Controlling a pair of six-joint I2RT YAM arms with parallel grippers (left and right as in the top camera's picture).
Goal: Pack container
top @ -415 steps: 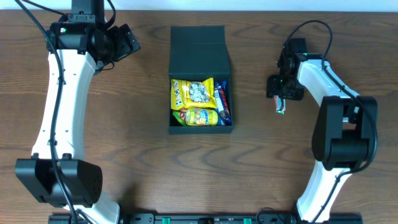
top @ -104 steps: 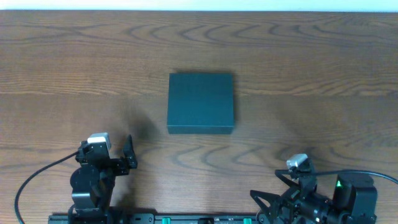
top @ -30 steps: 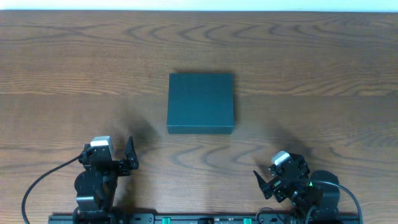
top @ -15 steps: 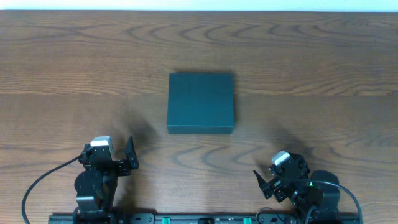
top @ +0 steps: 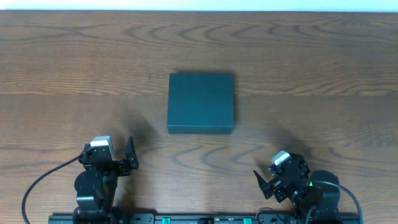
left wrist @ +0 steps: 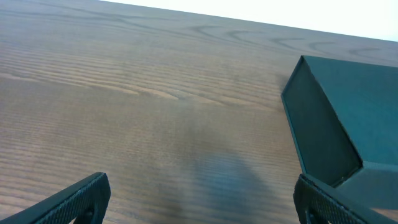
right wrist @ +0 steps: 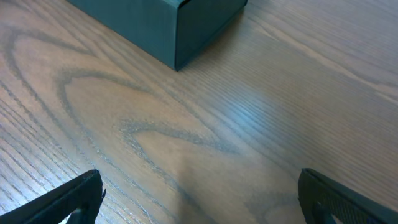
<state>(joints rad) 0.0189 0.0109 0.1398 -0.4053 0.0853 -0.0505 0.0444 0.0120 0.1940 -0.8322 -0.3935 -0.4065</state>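
Observation:
The dark teal-green container (top: pixel 201 102) stands in the middle of the wooden table with its flap lid shut, so its contents are hidden. It also shows at the right of the left wrist view (left wrist: pixel 348 130) and at the top of the right wrist view (right wrist: pixel 168 22). My left gripper (top: pixel 129 155) is folded back at the near left edge, open and empty (left wrist: pixel 199 202). My right gripper (top: pixel 266 182) is folded back at the near right edge, open and empty (right wrist: pixel 199 196). Both are well apart from the container.
The bare wooden table (top: pixel 311 74) surrounds the container. The arm bases and a black rail (top: pixel 199 219) run along the near edge. A white strip (top: pixel 199 5) marks the far edge.
Long before, the container was open with snack packets inside and both arms were extended. Since then the lid has shut and the arms have folded back. Nothing has moved in the last second.

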